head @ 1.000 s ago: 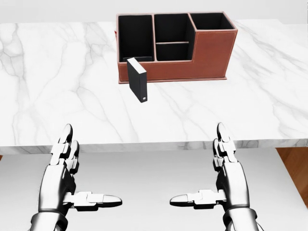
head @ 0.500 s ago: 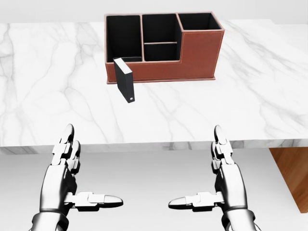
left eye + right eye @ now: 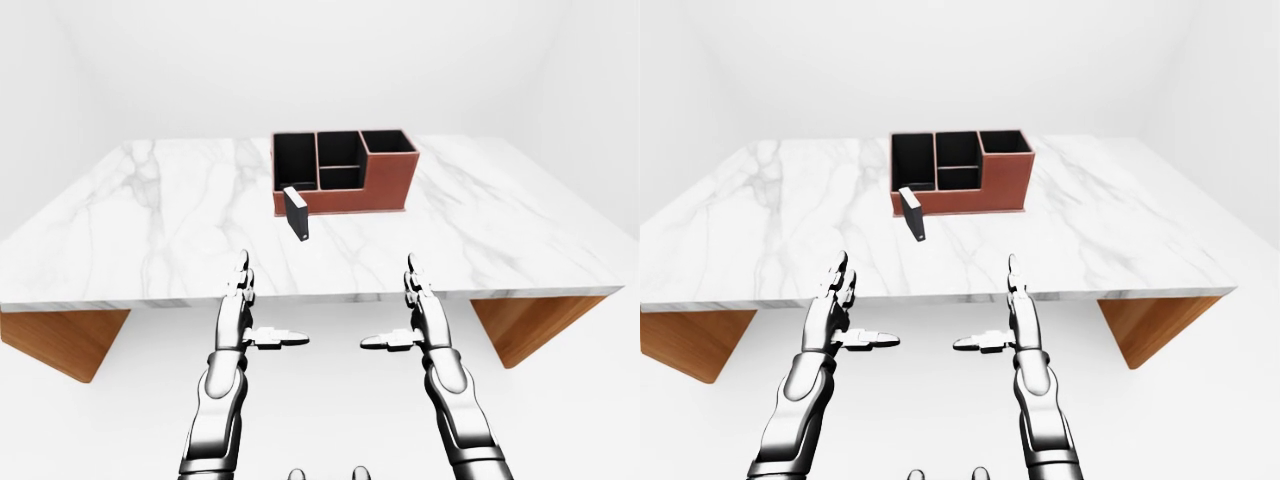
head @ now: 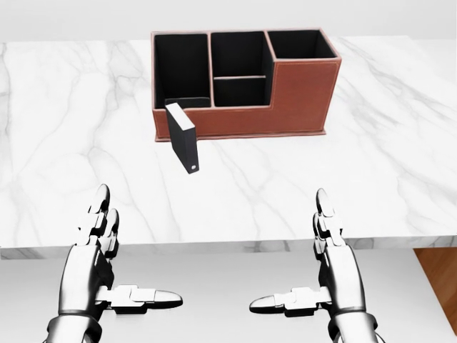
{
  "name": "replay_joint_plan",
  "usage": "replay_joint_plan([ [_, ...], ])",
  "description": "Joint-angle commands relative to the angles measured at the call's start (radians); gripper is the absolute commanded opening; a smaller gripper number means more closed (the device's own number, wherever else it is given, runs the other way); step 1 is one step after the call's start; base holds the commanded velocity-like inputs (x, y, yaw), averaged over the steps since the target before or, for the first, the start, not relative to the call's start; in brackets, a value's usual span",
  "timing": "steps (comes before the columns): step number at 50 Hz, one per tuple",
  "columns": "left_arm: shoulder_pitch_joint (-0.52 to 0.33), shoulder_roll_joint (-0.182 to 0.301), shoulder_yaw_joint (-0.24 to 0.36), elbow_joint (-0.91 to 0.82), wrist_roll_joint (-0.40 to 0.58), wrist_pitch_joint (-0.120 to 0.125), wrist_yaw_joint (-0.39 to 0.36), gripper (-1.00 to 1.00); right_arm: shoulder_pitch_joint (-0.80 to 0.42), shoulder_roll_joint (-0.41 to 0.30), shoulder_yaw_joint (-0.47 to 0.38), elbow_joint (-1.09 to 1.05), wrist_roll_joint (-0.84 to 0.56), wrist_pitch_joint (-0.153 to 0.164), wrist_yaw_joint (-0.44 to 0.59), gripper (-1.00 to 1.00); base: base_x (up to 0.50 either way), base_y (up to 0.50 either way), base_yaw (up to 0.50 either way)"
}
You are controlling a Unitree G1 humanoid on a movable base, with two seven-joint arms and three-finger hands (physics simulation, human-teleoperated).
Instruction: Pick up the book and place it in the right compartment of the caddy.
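Observation:
A small black book [image 4: 183, 137] stands upright on the white marble table [image 4: 64, 143], just below the left end of the caddy in the head view. The brown caddy [image 4: 300, 89] has black compartments; its right compartment [image 4: 300, 44] is taller and empty. My left hand [image 4: 107, 250] and right hand [image 4: 318, 254] are both open and empty, held at the table's near edge, well short of the book. The book also shows in the left-eye view [image 3: 297, 213].
The table's near edge [image 4: 228, 245] runs across the head view behind my hands. Brown wooden table supports [image 3: 60, 340] show under it at the left and the right [image 3: 525, 325]. White floor and walls surround the table.
The whole picture shifted: the table edge, book and caddy sit lower and larger in the head view, so the camera has moved closer. My hands hold the same open pose.

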Motion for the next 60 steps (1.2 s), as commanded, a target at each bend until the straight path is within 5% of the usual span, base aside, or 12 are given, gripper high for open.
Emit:
replay_joint_plan([
  [1,0.001,0.0,0.0,-0.004,0.001,0.002,0.001,1.0,0.002,0.001,0.002,-0.002,-0.005,0.0,0.0,1.0,0.29,0.0,0.0],
  [7,-0.001,0.0,0.0,0.011,0.001,-0.012,0.0,1.0,0.003,0.001,0.002,-0.004,-0.004,0.0,0.0,1.0,0.29,0.0,0.0],
  [60,0.001,0.0,-0.002,0.002,0.004,-0.005,-0.001,1.0,0.013,0.003,0.01,0.004,-0.018,0.0,0.0,1.0,0.24,0.0,0.0],
])
